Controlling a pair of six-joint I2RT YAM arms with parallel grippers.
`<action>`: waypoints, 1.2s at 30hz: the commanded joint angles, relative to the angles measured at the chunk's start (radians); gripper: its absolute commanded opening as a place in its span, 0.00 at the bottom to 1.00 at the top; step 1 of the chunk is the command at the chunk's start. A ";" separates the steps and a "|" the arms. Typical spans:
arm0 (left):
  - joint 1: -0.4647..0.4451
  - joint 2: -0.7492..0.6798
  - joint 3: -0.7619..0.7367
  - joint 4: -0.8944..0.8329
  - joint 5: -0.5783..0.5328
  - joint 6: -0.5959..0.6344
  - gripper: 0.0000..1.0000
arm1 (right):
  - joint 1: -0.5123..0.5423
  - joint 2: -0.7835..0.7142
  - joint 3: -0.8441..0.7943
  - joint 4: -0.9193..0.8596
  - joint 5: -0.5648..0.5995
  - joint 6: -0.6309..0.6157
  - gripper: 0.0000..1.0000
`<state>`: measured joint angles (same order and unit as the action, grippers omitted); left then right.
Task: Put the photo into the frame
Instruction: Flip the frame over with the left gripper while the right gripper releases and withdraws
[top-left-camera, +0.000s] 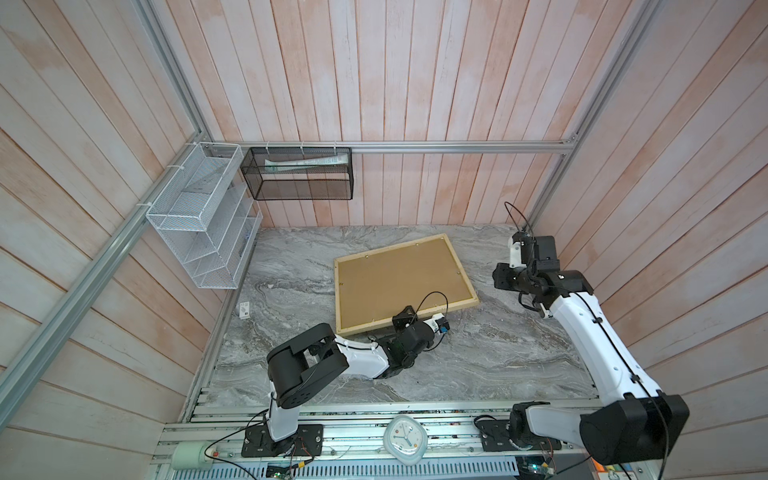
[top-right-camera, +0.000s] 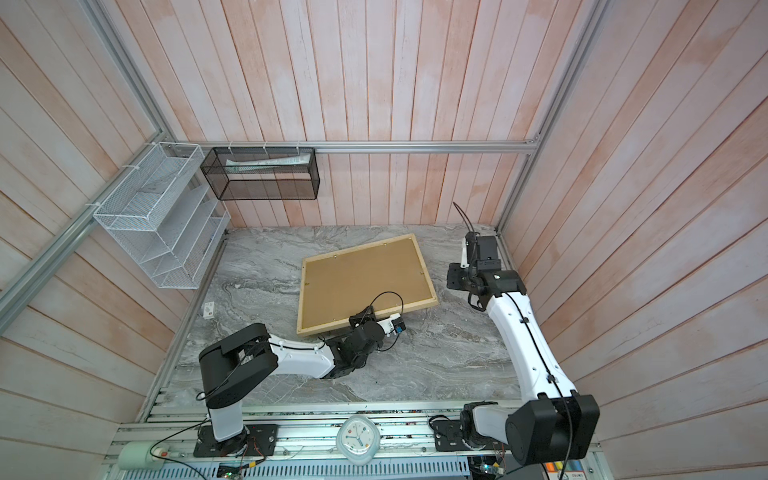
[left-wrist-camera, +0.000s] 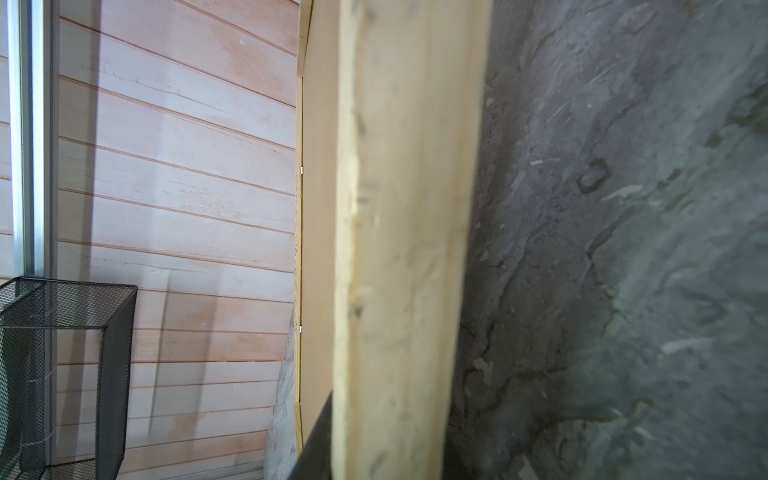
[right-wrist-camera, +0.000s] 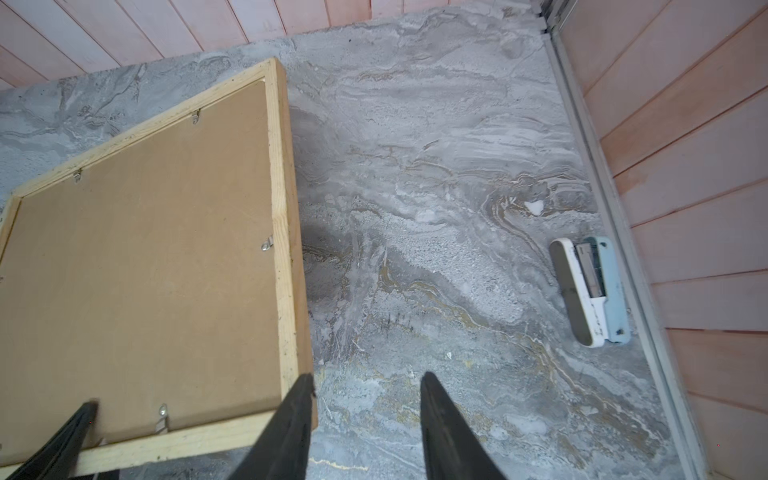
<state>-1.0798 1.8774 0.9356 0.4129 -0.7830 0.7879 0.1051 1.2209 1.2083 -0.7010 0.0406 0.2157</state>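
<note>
The frame (top-left-camera: 465, 274) (top-right-camera: 425, 270) of pale wood slats is face down with its near edge raised off the marble table, and a brown backing board (top-left-camera: 399, 286) fills it. The photo is hidden. My left gripper (top-left-camera: 402, 322) (top-right-camera: 360, 318) is at the frame's near edge. In the left wrist view the slat (left-wrist-camera: 399, 208) fills the space between its jaws, which are shut on it. My right gripper (top-left-camera: 502, 277) (right-wrist-camera: 368, 386) hangs open over bare table, just right of the frame's right slat (right-wrist-camera: 282, 208), with nothing between its fingers (right-wrist-camera: 432, 399).
A white mesh shelf (top-left-camera: 199, 224) and a black mesh basket (top-left-camera: 299, 174) hang on the walls at the back left. A small white tag (top-left-camera: 244, 309) lies left of the frame. A white and pale-blue device (right-wrist-camera: 590, 286) lies by the right wall. A clock (top-left-camera: 404, 438) sits on the front rail.
</note>
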 joint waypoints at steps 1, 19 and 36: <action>0.009 -0.077 0.092 -0.090 0.039 -0.204 0.07 | -0.047 -0.071 -0.067 0.092 -0.011 0.049 0.49; 0.006 -0.106 0.595 -0.926 0.200 -0.535 0.02 | -0.148 -0.176 -0.217 0.177 -0.100 0.073 0.51; 0.047 -0.223 0.853 -1.133 0.370 -0.715 0.00 | -0.220 -0.214 -0.232 0.172 -0.105 0.056 0.52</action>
<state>-1.0515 1.6939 1.7172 -0.7841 -0.4805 0.2375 -0.1043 1.0233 0.9936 -0.5446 -0.0509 0.2836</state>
